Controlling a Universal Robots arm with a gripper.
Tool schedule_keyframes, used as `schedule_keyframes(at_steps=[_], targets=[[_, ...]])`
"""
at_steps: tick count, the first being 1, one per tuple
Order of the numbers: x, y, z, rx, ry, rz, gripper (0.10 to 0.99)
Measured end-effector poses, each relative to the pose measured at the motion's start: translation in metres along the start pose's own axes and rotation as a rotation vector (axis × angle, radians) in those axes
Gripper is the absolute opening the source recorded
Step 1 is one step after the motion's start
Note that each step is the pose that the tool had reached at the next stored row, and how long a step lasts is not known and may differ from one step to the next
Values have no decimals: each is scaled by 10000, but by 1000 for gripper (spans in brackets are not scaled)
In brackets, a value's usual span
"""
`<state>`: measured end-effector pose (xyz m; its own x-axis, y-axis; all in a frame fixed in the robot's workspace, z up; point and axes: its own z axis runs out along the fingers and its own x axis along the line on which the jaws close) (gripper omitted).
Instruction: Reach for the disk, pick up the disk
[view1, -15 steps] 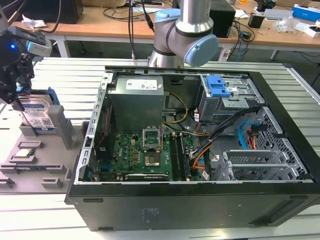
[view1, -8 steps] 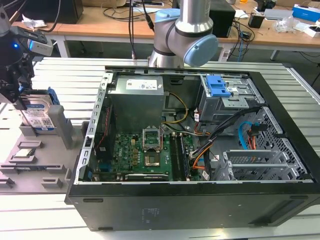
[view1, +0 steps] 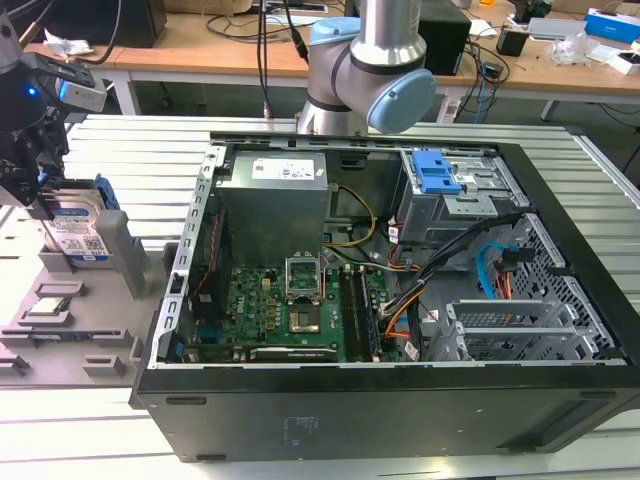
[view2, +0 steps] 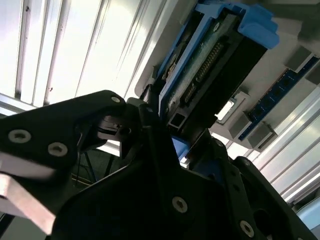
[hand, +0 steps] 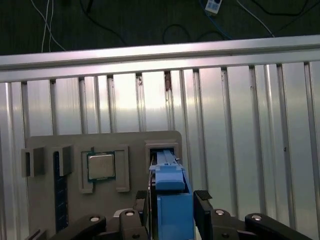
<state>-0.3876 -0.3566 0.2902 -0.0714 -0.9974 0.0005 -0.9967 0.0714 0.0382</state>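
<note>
The disk (view1: 75, 232) stands on edge in a slot of the grey fixture plate (view1: 60, 330) at the exterior view's left, its blue-and-white label facing out and its blue bracket on top. My gripper (view1: 45, 205) comes down over it from above. In the first wrist view the two black fingers (hand: 202, 205) press against both sides of the disk (hand: 172, 200), so the gripper (hand: 172, 207) is shut on it. The second wrist view shows the disk's (view2: 210, 65) connector edge and blue bracket just past the gripper body. The disk's lower end still sits in the slot.
The fixture plate (hand: 45, 145) also holds a processor chip (hand: 101, 166) and a memory stick (hand: 60, 192). A grey post (view1: 125, 250) stands beside the disk. To the exterior view's right lies the open computer case (view1: 300, 420) with its blue-latched drive cage (view1: 437, 172). The arm's base (view1: 370, 70) stands behind.
</note>
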Motion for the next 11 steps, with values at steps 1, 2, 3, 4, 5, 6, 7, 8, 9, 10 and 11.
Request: schedule_keyframes(at_steps=[1, 2, 3, 4, 5, 6, 7, 8, 9, 10, 11], targets=[[0, 0, 0, 0, 0, -1, 459], [0, 0, 0, 0, 0, -1, 396], [0, 0, 0, 0, -1, -2, 369], [0, 0, 0, 0, 0, -3, 369], [0, 0, 0, 0, 0, -4, 369], [0, 0, 0, 1, 0, -4, 369], [0, 0, 0, 0, 0, -6, 369], [0, 0, 0, 0, 0, -6, 369], [0, 0, 0, 0, 0, -7, 369], [0, 0, 0, 0, 0, -7, 369], [0, 0, 0, 0, 0, -8, 369]])
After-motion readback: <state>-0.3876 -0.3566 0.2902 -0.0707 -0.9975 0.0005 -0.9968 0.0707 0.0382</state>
